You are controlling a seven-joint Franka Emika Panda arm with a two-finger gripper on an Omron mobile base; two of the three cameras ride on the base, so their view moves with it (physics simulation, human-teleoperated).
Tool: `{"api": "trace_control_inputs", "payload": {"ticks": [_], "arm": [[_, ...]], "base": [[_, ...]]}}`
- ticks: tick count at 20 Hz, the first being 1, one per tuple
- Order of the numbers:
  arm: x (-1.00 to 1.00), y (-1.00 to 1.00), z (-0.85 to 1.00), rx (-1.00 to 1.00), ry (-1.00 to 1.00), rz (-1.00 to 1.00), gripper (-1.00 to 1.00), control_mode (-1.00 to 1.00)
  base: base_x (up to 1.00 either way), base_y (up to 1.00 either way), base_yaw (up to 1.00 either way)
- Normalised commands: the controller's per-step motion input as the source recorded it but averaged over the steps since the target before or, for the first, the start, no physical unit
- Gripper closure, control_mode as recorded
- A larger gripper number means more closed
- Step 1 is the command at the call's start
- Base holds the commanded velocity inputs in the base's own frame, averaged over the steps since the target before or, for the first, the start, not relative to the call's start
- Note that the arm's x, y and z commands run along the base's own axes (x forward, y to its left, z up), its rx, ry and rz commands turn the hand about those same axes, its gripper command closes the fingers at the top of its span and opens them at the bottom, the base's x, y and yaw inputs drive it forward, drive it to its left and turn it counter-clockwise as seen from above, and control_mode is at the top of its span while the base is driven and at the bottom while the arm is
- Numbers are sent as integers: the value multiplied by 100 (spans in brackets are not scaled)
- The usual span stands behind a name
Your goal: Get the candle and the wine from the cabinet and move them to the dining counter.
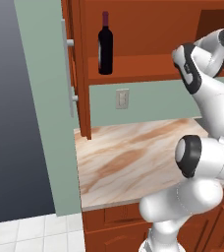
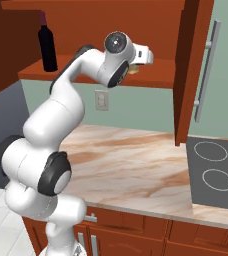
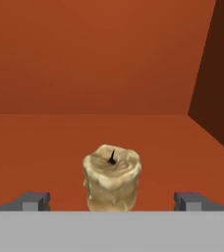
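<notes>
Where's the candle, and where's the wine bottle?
candle (image 3: 112,177), hand view, on its waxy side.
wine (image 1: 105,49), left base view, on the dark body.

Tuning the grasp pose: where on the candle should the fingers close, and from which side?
Grip the candle across its squat waxy body, mid-height, below the lumpy top and wick. Come in level from the cabinet's open front, as the open gripper already points: the candle stands upright on the shelf, centred between the two fingertips, with free shelf on both flanks. The wine stands well aside.
</notes>
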Motion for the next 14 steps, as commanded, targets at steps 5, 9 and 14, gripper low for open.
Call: {"api": "trace_control_inputs", "payload": {"ticks": [5, 9, 14], "arm": [[18, 0, 0, 0, 0, 0, -100, -100], [13, 0, 0, 0, 1, 0, -100, -100], [7, 0, -2, 0, 3, 0, -100, -100]], "base": [[0, 0, 0], [0, 0, 0], [0, 0, 0]]}}
